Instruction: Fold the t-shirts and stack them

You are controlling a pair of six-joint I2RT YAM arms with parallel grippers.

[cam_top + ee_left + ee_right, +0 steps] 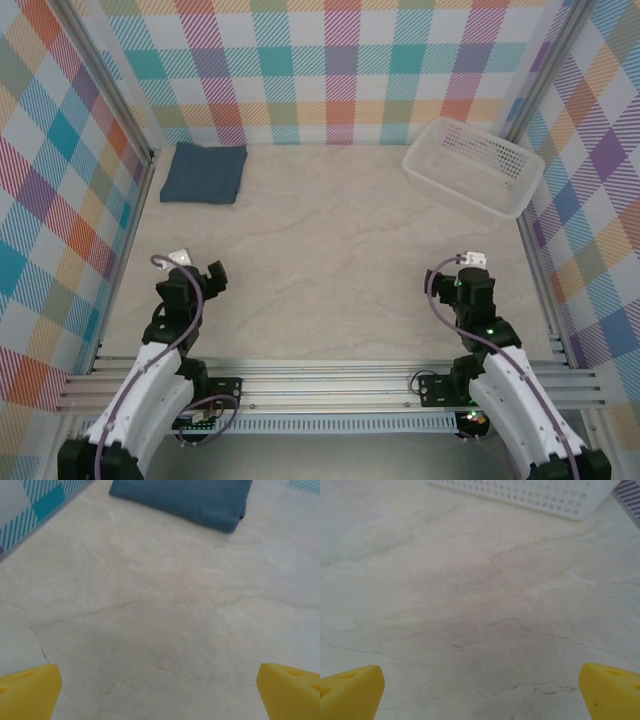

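Observation:
A folded dark blue t-shirt (204, 172) lies flat at the far left corner of the table; the left wrist view has it at the top (190, 500). My left gripper (198, 272) hovers near the front left, well short of the shirt, its yellow fingertips (27, 692) spread wide over bare table. My right gripper (468, 272) hangs at the front right, its yellow fingertips (350, 692) equally far apart with nothing between them.
A white mesh basket (472, 165) sits tilted at the far right corner; its lower wall (530, 495) appears in the right wrist view. Checkered walls and metal rails (130, 240) enclose the marbled tabletop (330, 240).

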